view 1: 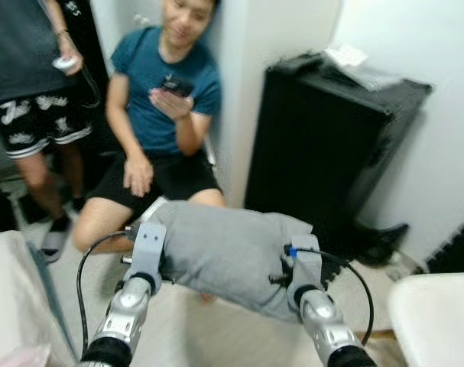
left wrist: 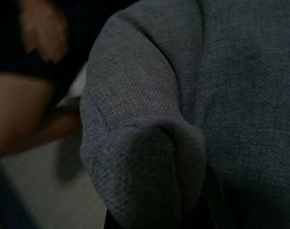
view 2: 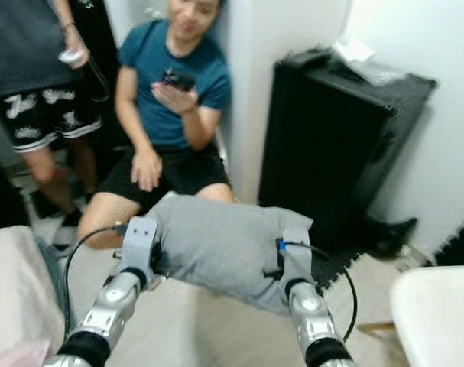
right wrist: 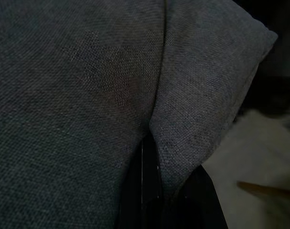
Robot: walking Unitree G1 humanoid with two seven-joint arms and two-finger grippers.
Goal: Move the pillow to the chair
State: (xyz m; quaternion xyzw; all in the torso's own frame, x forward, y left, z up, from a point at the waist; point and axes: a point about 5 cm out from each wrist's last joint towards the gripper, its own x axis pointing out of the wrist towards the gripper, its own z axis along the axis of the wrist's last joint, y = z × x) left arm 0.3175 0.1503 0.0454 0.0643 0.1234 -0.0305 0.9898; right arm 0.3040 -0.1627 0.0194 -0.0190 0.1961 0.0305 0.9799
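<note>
Right wrist view has the right gripper (right wrist: 156,191) pinched onto a fold of the soft grey woven-fabric pillow (view 1: 232,256), cloth bunched between its black fingers (right wrist: 142,186). At the pillow's other end, the left gripper (left wrist: 192,205) is likewise clamped on a rolled corner of the fabric. From the head camera, the pillow hangs in the air between the two silver arms, well above the pale floor (view 1: 209,329), one gripper at each end. Just behind it a person in a blue T-shirt (view 1: 167,84) sits on a seat against the white wall, holding a dark phone (view 1: 174,84). Another person in patterned black shorts (view 1: 37,118) stands to the left. A tall black cabinet (view 1: 331,145) stands to the right. A white rounded surface (view 1: 438,317) sits at the lower right.
</note>
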